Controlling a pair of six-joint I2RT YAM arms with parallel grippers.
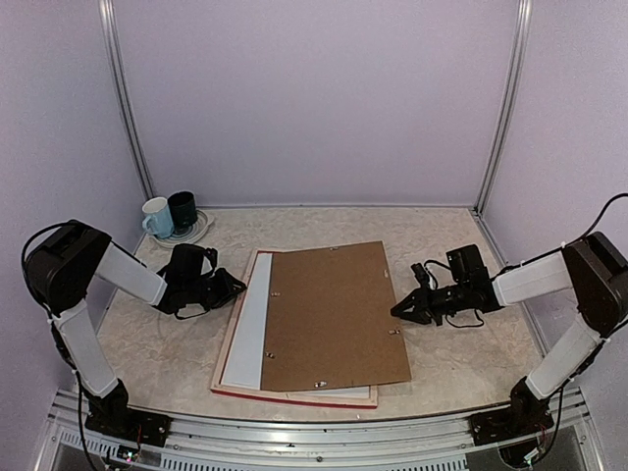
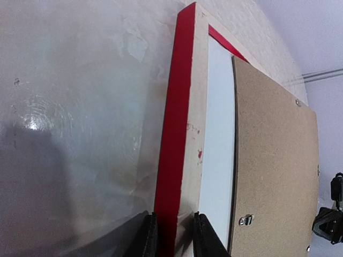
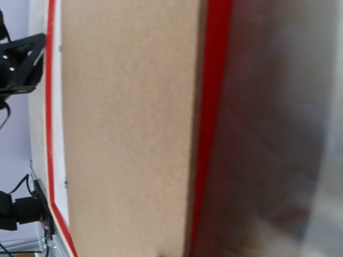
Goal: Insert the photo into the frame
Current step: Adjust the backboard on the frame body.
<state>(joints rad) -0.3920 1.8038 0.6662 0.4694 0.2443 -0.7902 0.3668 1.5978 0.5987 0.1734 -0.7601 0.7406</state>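
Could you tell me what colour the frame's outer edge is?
Red; the frame shows best in left wrist view.

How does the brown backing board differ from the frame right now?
The backing board is plain brown; the frame shows a red edge and pale wood. The board lies on top; the frame rests on the table beneath it. The board sits skewed and shifted right, leaving a strip of the photo, its white back, bare by the frame's left rail. Both are large, flat rectangles.

White links (image 1: 128,273), black joints (image 1: 64,265), looped cables (image 1: 608,211)
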